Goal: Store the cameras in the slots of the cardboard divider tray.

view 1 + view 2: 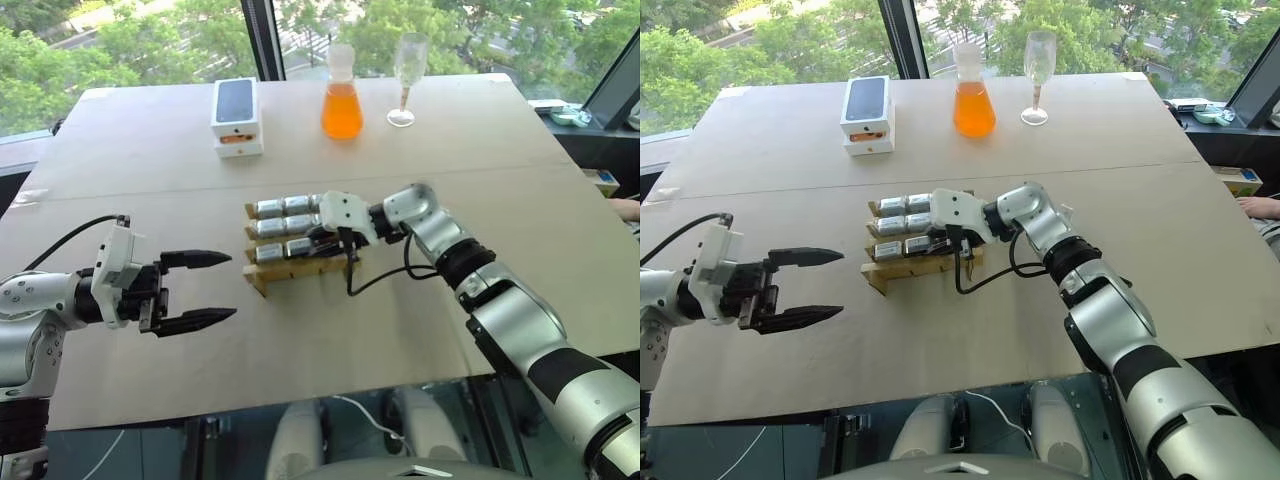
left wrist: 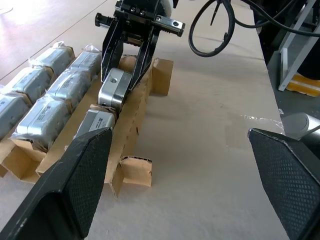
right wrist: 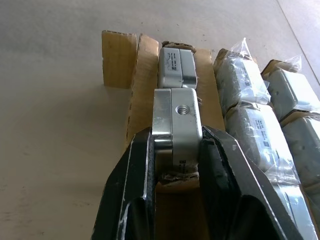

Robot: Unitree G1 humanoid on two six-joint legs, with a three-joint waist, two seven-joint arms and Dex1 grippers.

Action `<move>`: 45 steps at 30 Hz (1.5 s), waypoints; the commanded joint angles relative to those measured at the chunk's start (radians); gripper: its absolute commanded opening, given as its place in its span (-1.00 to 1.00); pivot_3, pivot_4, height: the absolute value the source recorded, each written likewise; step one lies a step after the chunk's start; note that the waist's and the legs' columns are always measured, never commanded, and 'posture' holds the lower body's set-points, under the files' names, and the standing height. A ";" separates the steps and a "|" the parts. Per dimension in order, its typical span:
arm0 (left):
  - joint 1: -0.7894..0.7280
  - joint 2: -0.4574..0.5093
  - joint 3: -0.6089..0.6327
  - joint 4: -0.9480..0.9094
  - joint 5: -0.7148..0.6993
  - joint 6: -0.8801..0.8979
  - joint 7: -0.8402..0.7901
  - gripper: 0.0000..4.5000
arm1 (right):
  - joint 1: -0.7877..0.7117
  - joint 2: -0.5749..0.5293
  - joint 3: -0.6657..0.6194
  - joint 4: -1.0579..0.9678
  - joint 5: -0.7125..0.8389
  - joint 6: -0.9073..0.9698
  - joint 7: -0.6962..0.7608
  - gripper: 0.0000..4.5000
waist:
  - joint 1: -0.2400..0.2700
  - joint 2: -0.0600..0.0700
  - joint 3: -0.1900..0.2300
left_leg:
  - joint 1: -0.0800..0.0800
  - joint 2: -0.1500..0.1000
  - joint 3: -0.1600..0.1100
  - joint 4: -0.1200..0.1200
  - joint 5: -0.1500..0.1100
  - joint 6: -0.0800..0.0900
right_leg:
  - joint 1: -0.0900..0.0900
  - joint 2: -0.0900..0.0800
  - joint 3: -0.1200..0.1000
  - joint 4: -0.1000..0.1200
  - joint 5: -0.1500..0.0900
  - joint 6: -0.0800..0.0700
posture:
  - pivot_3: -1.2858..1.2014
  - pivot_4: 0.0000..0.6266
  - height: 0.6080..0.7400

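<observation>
Looking down, you see the tan tabletop (image 1: 150, 150) carrying everything. At its far edge stand a white phone box (image 1: 236, 117) with a black top, a flask of orange liquid (image 1: 341, 96) and an empty stemmed glass (image 1: 406, 76). Mid-table sits the cardboard divider tray (image 1: 300, 265), its two farther rows filled with bagged silver cameras (image 1: 285, 226). Your right gripper (image 3: 176, 165) reaches over the tray's nearest row, fingers clamped on the sides of one bare silver camera (image 3: 176, 117), which stands tilted in that row; a second bare camera (image 3: 175, 66) lies in the slot just beyond it. Your left gripper (image 1: 198, 290) hovers beside the tray's left end, apart from it, fingers spread wide and holding nothing.
</observation>
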State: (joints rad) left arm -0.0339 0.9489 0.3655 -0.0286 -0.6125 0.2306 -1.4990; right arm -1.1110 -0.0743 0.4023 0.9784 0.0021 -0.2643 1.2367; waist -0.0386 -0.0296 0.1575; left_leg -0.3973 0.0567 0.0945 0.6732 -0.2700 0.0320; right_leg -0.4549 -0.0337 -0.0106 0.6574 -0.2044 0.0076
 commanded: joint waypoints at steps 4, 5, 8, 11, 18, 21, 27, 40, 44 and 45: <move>0.012 0.022 0.041 -0.012 0.006 -0.006 0.015 1.00 | -0.041 0.025 -0.053 0.075 -0.010 -0.037 0.006 -0.70 | -0.001 0.000 0.000 | 0.000 0.000 0.000 0.000 0.000 0.000 | 0.000 0.000 0.000 0.000 0.000 0.000 | 0.03 -0.52 1.00; 0.016 0.026 0.041 -0.011 0.013 -0.001 0.019 1.00 | -0.043 0.027 -0.060 0.083 -0.011 -0.035 0.006 -0.70 | -0.001 0.000 0.000 | 0.000 0.000 0.000 0.000 0.000 0.000 | 0.000 0.000 0.000 0.000 0.000 0.000 | 0.03 -0.52 1.00; 0.028 0.039 0.032 -0.008 0.035 0.007 0.032 1.00 | -0.046 0.031 -0.072 0.097 -0.015 -0.038 0.005 -0.48 | -0.002 0.000 0.000 | 0.000 0.000 0.000 0.000 0.000 0.000 | 0.000 0.000 0.000 0.001 0.000 0.000 | 0.03 -0.52 1.00; 0.006 0.035 0.020 0.009 0.051 0.001 0.050 1.00 | -0.044 0.028 -0.084 0.089 -0.015 -0.035 0.017 0.09 | -0.001 0.001 0.000 | 0.000 0.000 0.000 0.000 0.000 0.000 | 0.000 0.000 0.000 0.001 0.000 0.000 | 0.03 -0.52 1.00; -0.034 0.017 -0.002 0.021 0.046 -0.001 0.056 1.00 | 0.001 -0.027 -0.114 -0.183 0.055 0.126 0.117 0.98 | 0.000 0.001 0.000 | 0.000 0.000 0.000 0.000 0.000 -0.001 | 0.000 0.000 0.000 0.001 0.000 0.000 | 0.03 -0.52 1.00; -0.051 0.014 -0.015 0.023 0.046 -0.009 0.048 1.00 | 0.070 -0.077 -0.163 -0.406 0.118 0.257 0.080 0.98 | 0.001 0.001 0.000 | 0.000 0.001 -0.001 0.000 0.000 -0.001 | 0.000 0.000 -0.001 0.001 0.000 0.000 | 0.03 -0.52 1.00; -0.083 0.001 -0.031 0.008 0.027 -0.015 0.024 1.00 | 0.275 -0.166 -0.336 -0.751 0.124 0.432 -0.265 0.98 | 0.007 0.000 0.000 | -0.001 0.000 -0.001 0.000 0.000 -0.001 | 0.000 -0.001 -0.001 0.001 0.000 0.001 | 0.03 -0.52 1.00; -0.188 -0.016 -0.121 0.100 0.065 -0.054 -0.021 1.00 | 0.763 0.071 -0.421 -1.292 -0.090 0.885 -1.080 0.98 | -0.003 0.000 0.000 | 0.001 -0.001 0.002 0.000 0.002 -0.003 | -0.002 0.002 0.002 0.003 0.000 0.001 | 0.03 -0.52 1.00; -0.219 -0.018 -0.141 0.126 0.070 -0.063 -0.030 1.00 | 0.780 0.160 -0.425 -1.277 -0.149 0.962 -1.242 0.98 | -0.003 -0.001 -0.001 | 0.001 -0.001 0.001 0.000 0.002 -0.003 | -0.002 0.002 0.002 0.003 -0.001 0.001 | 0.03 -0.52 1.00; -0.224 -0.018 -0.144 0.129 0.072 -0.065 -0.034 1.00 | 0.776 0.178 -0.437 -1.254 -0.138 0.963 -1.261 0.98 | -0.003 -0.001 -0.001 | 0.001 -0.001 0.001 0.000 0.002 -0.003 | -0.002 0.002 0.002 0.004 -0.001 0.001 | 0.03 -0.52 1.00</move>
State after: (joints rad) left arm -0.2399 0.9233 0.2160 0.0993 -0.5396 0.1834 -1.5219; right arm -0.3238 0.0886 -0.0130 -0.2661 -0.1258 0.6874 0.0377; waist -0.0416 -0.0307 0.1568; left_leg -0.3963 0.0560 0.0949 0.6733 -0.2681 0.0287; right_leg -0.4566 -0.0316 -0.0087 0.6610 -0.2055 0.0080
